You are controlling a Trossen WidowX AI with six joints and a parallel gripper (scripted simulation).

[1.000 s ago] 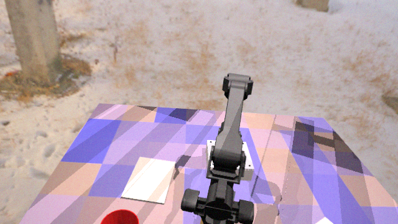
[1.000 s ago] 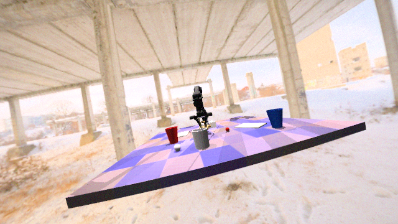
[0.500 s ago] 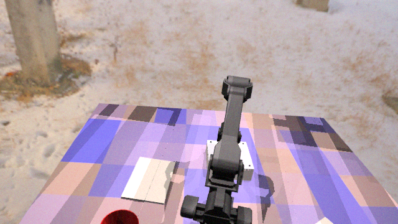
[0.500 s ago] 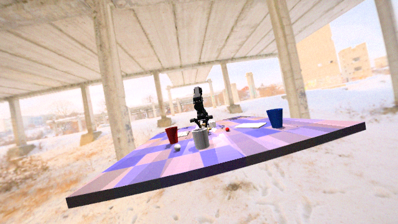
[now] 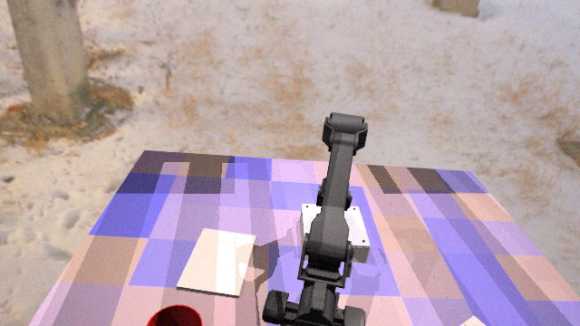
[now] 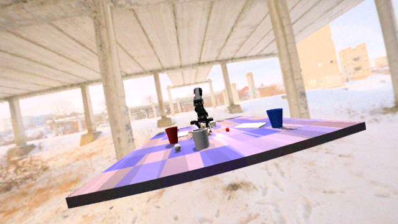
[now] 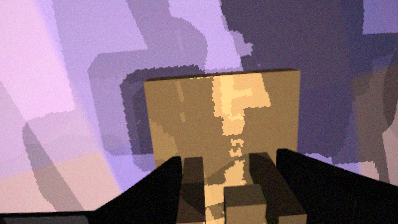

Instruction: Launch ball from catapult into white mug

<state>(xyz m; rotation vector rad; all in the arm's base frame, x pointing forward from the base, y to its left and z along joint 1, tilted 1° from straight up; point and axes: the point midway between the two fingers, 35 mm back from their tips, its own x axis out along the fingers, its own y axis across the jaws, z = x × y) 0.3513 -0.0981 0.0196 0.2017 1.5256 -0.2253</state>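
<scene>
The wooden catapult [image 7: 190, 112] lies below my gripper [image 7: 228, 161], its flat base reaching forward in the wrist view. My gripper is shut on the catapult, with one black finger against the outer side of each of its two uprights. The white mug [image 6: 200, 139] looks grey and stands upright in front of the arm in the exterior view, hiding most of the catapult there. A small red ball [image 6: 227, 129] lies right of the arm, and a pale grey ball [image 6: 177, 147] lies left of the white mug. In the top view the fingertips are out of frame.
A red mug [image 6: 171, 135] [image 5: 176, 317] stands left of the white mug, and a blue mug [image 6: 275, 118] stands far right. One flat white panel [image 5: 206, 260] lies beside the arm; another flat white panel [image 6: 250, 125] lies near the blue mug. The arm's base sits on a white box [image 5: 358, 222].
</scene>
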